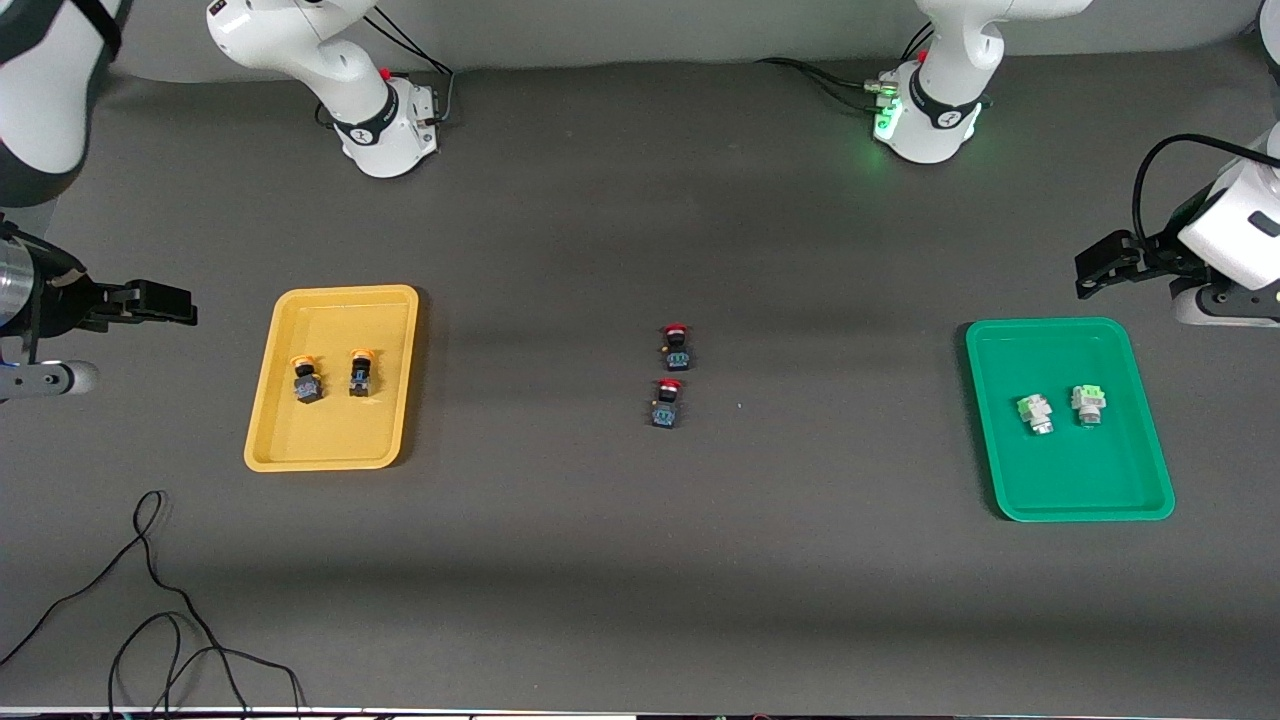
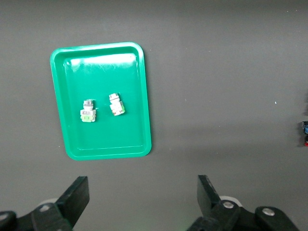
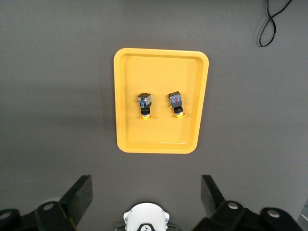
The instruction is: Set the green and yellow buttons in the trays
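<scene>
Now yellow buttons [image 1: 333, 377] in yellow tray [image 1: 270, 440] — green buttons [image 1: 1061, 408] in green tray [image 1: 1090, 500]

Dark grey table [image 1: 640, 580] with a black cable [image 1: 160, 620].

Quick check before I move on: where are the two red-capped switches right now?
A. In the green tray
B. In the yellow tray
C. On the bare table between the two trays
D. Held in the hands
C. Both red-capped switches lie on the dark table mid-way between the trays; the yellow tray holds only the two yellow buttons, the green tray only the two green buttons.
</scene>
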